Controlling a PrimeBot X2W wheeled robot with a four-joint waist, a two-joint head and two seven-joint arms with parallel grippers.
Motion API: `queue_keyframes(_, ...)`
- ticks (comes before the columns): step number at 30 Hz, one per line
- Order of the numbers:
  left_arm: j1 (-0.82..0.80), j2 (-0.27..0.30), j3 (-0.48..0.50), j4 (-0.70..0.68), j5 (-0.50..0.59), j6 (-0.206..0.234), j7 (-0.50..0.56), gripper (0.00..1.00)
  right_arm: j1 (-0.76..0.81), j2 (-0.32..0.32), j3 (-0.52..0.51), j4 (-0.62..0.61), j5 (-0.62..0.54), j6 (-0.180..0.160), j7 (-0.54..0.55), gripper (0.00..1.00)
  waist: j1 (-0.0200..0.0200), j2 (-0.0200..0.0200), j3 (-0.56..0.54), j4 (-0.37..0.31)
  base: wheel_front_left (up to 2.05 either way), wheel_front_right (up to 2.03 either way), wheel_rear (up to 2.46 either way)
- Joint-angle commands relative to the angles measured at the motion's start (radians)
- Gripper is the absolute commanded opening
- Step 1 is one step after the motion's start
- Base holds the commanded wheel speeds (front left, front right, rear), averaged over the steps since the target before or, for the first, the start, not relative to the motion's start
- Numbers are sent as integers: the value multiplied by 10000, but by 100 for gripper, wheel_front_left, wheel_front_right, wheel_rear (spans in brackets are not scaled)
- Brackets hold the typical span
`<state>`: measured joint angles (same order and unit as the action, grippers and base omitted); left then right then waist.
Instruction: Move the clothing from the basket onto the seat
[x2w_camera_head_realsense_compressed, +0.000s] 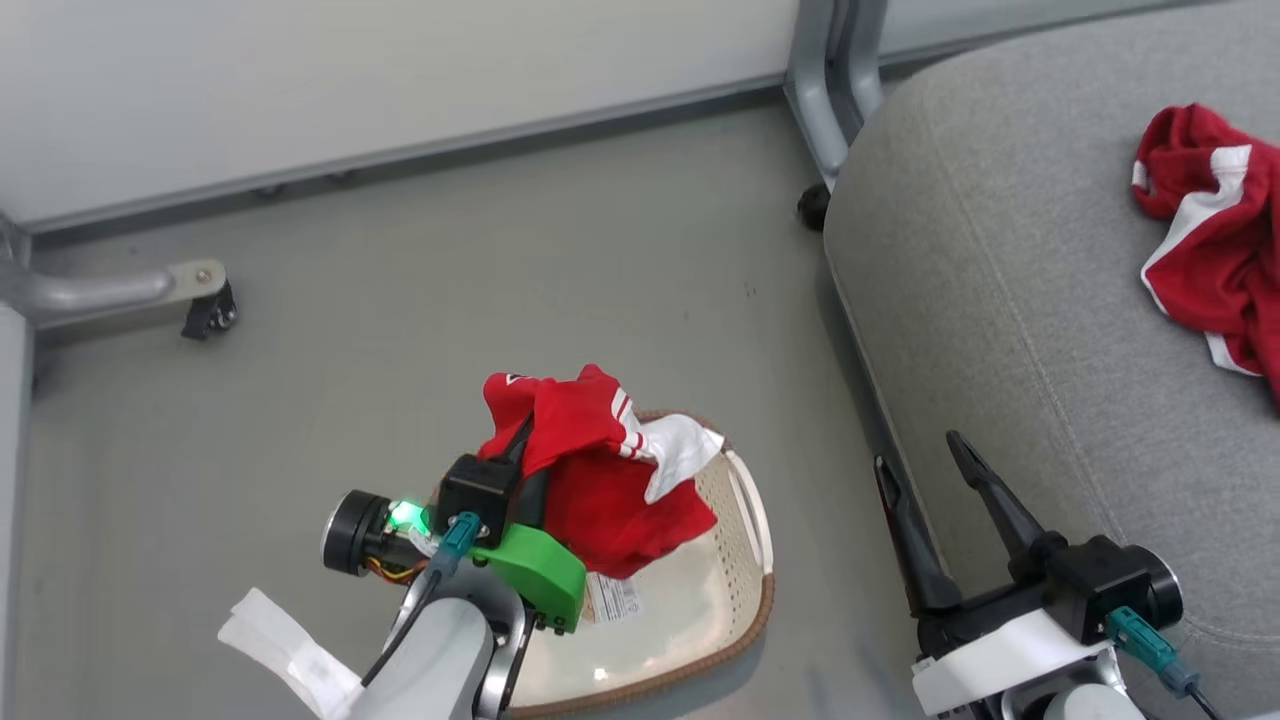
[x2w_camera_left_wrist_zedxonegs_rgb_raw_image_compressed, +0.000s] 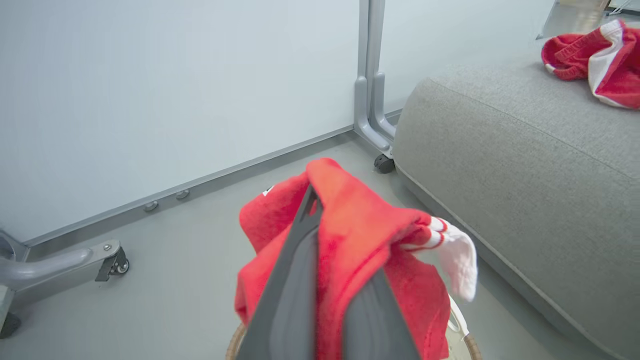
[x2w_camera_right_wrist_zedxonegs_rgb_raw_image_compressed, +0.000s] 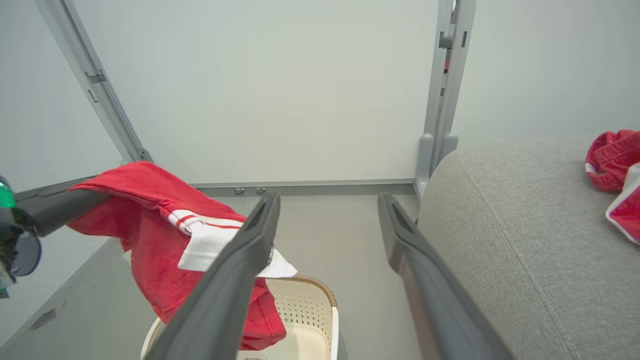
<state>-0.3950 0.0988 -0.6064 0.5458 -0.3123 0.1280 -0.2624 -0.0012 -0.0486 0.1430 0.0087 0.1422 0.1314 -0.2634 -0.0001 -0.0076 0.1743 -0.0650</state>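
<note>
Lower centre of the head frame: left claw (x2w_camera_head_realsense_compressed: 522, 438) pinched closed on a red sports garment (x2w_camera_head_realsense_compressed: 600, 480) with white stripes and a white panel, cloth draped over the fingers. Garment hangs bunched above the basket (x2w_camera_head_realsense_compressed: 748, 610). In the right wrist frame its lower folds dip inside the rim; whether they touch the basket bottom, can't tell. Basket is cream perforated plastic with a brown woven-look rim and a white handle on its right side. A paper label (x2w_camera_head_realsense_compressed: 612, 598) lies on its bottom. It stands on the floor (x2w_camera_head_realsense_compressed: 500, 260), near the seat's left edge, with a strip of floor between them.

Lower right: right claw (x2w_camera_head_realsense_compressed: 916, 450), fingers spread wide, nothing between them, tips pointing up the frame along the seat edge.

Seat (x2w_camera_head_realsense_compressed: 1000, 300) takes the right side: light grey woven fabric, rounded edge, stitched seam running down it. Second red garment (x2w_camera_head_realsense_compressed: 1215, 250) lies crumpled on it at the upper right, well apart from the basket.

Room: floor is smooth matte grey with a few small marks. White partition panels (x2w_camera_head_realsense_compressed: 350, 70) run across the top, with a grey rail at their base. Grey metal post (x2w_camera_head_realsense_compressed: 835, 90) at upper centre-right, black caster (x2w_camera_head_realsense_compressed: 812, 207) at its foot just beside the seat corner. Another grey leg (x2w_camera_head_realsense_compressed: 110, 295) with a caster at middle left.
</note>
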Motion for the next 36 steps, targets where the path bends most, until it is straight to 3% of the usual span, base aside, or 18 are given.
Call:
queue_keyframes(1, 261, 65, 126, -299, -76, 1, -33, 0, 232, -34, 22, 19, 90, -14, -19, 100, 1, 76, -1667, 18, 0, 0, 0)
queue_keyframes(13, 673, 134, 445, -2628, 14, 70, -32, 0, 641, -33, 264, 85, 267, -14, -19, 100, 1, 76, -2250, -130, 0, 0, 0)
queue_keyframes(25, 409, 44, -72, -3215, 115, -56, 427, 0, 185, -52, 1041, 175, -72, -14, -19, 100, 1, 76, -2073, -12, 0, 0, 0)
queue_keyframes(36, 37, -237, -1071, -3211, 254, -498, 663, 0, -937, -568, 2425, 140, -266, -14, -19, 100, 1, 76, -1965, 136, 0, 0, 0)
